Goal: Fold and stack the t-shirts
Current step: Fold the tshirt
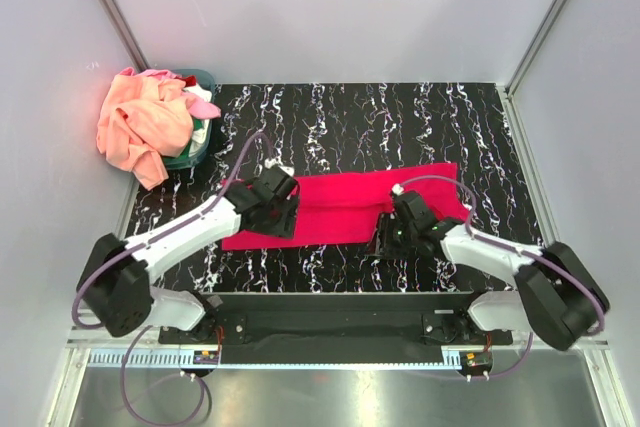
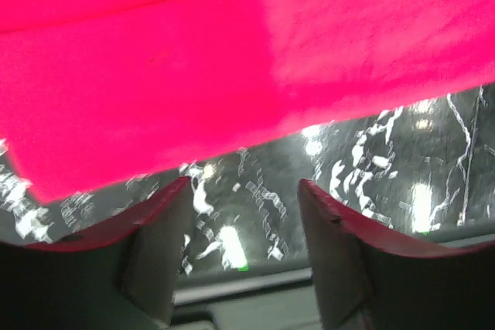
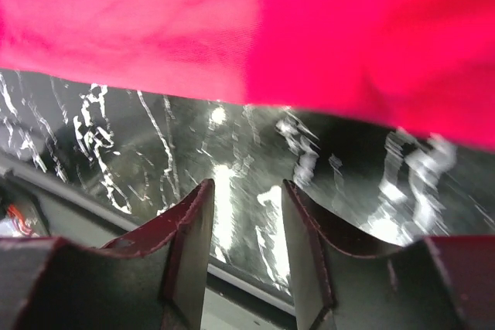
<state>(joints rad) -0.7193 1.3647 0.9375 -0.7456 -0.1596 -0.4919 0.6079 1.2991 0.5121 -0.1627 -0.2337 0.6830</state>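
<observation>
A crimson-red soft cloth t-shirt (image 1: 345,209), folded into a smooth long band, lies mid-table on the glossy black, white-veined table (image 1: 400,122) — long axis running left to right, its right end tipped toward the far edge. The left gripper (image 2: 244,183) stands wide and empty at the near-left hem. The right gripper (image 3: 247,185) is narrower and also empty. Crumpled peach-orange t-shirts (image 1: 145,127) spill from a teal basket (image 1: 195,157) at the far-left corner.

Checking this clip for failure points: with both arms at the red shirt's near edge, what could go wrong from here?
1. Both sets of jaws stand open with only table between them, just short of the near edge of the red shirt; closing there may miss the cloth or catch only one layer.
2. The right jaws sit inboard of the shirt's right end, so that end may droop and skew the fold when lifted.
</observation>
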